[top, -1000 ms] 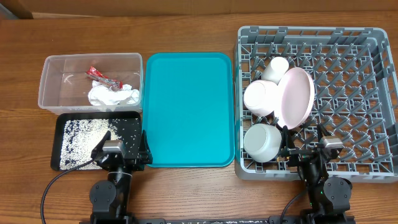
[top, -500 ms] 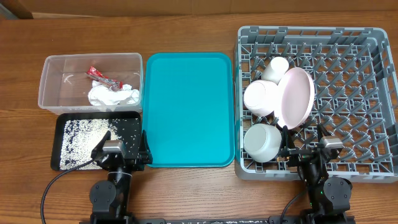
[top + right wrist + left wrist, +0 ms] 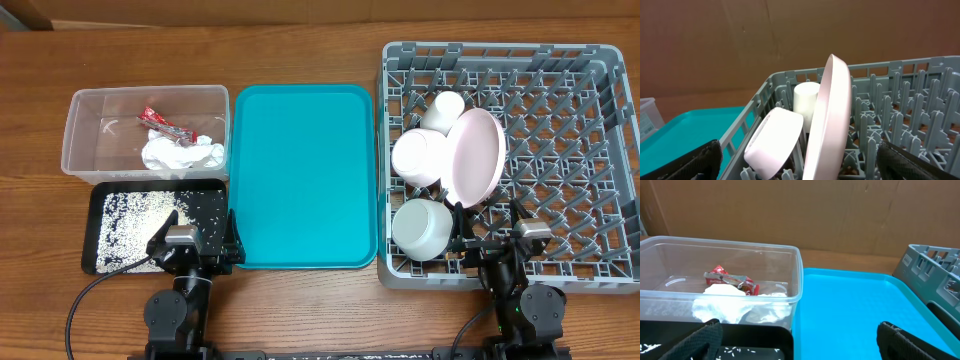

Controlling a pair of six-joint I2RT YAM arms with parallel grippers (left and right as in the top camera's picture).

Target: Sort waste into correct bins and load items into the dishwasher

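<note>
Overhead says you're done: napkin (image 3: 178, 153) in tub (image 3: 85, 130) at 9 o'clock, plate (image 3: 480, 155) in rack (image 3: 590, 120) at 3, left fingers (image 3: 695, 342) and right fingers (image 3: 685, 162) spread, empty; stop.

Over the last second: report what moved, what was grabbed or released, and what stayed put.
Nothing visibly changed. The left gripper and right gripper stayed open, holding nothing, at the table's near edge. The napkin and wrapper remain in the clear tub, the rice on the black tray, and the plate in the rack.

Lab test bench, wooden table (image 3: 300, 40), cardboard backdrop (image 3: 790, 210)
</note>
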